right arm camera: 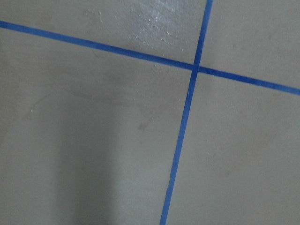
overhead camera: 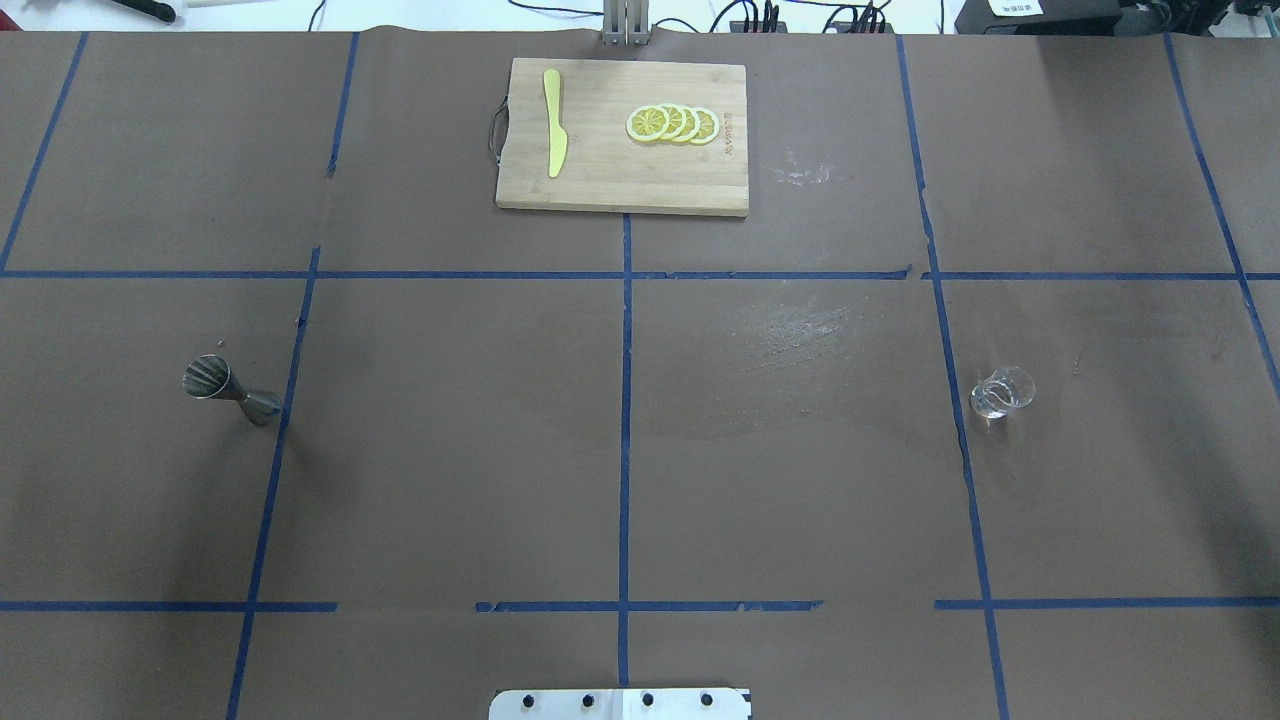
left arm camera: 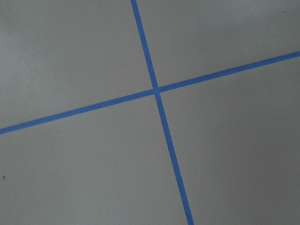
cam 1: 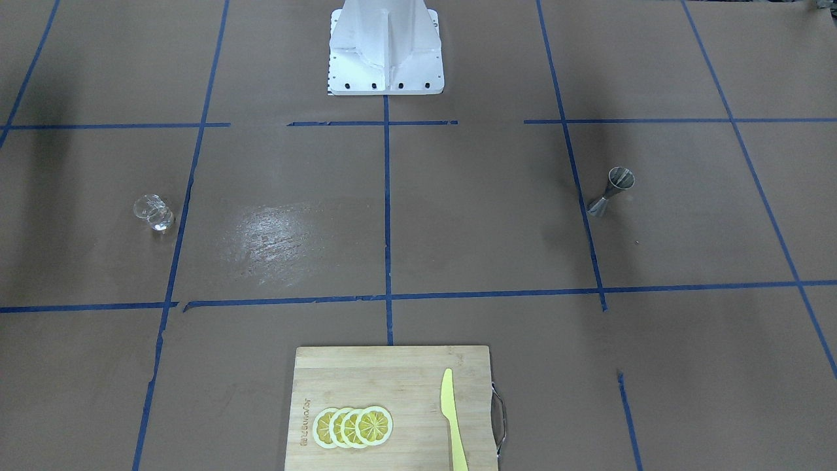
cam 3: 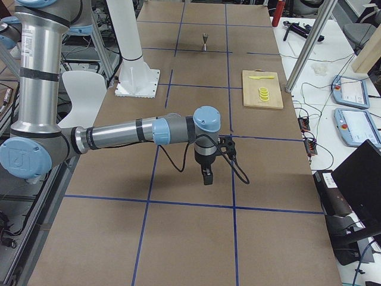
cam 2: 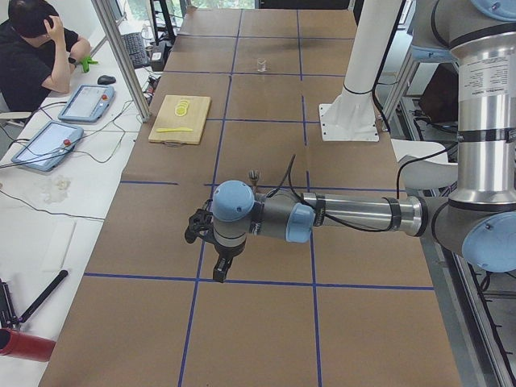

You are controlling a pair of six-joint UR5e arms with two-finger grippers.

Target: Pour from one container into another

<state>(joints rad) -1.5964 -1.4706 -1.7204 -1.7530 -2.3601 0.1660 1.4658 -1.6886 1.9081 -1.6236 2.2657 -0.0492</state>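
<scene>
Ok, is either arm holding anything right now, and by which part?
Nothing is held. The glass cup and the jigger stand alone on the table, away from the left end effector and the right end effector.

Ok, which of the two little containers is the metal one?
The hourglass-shaped jigger on the robot's left side; the rounded cup on its right is clear glass.

The cutting board (cam 1: pixel 405 379) carries a burnt-in brand mark (cam 1: pixel 305 426) along one short edge, too small to read.
</scene>
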